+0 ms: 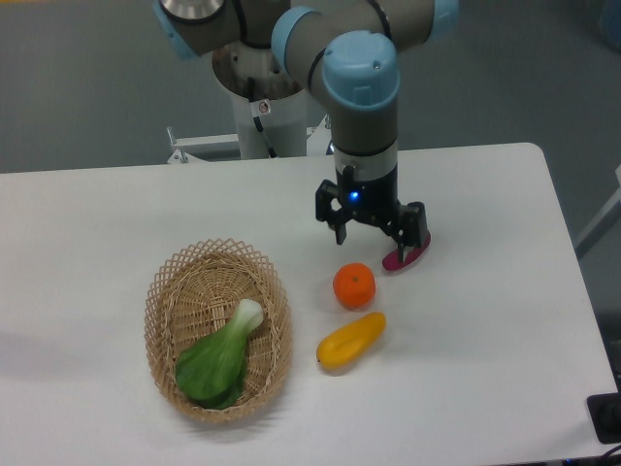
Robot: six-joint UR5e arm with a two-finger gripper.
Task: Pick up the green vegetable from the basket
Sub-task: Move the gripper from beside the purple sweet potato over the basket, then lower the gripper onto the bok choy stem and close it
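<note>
Hovering open-jawed and empty, the black two-finger gripper (pixel 373 225) must travel toward the worktop's front-left, over the oval tan wicker basket (pixel 163 313) (approach step), onto the white-stalked green bok choy (pixel 219 355).

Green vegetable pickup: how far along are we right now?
Nothing looks done yet: the green vegetable lies in the basket, untouched. The gripper is open and empty, above the table near the orange, well right of the basket. Left: reach the basket, descend, grasp, lift.

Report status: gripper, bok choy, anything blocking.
Gripper open, empty, above the table by the orange. Bok choy lying in wicker basket, untouched. Nothing covering it.
</note>
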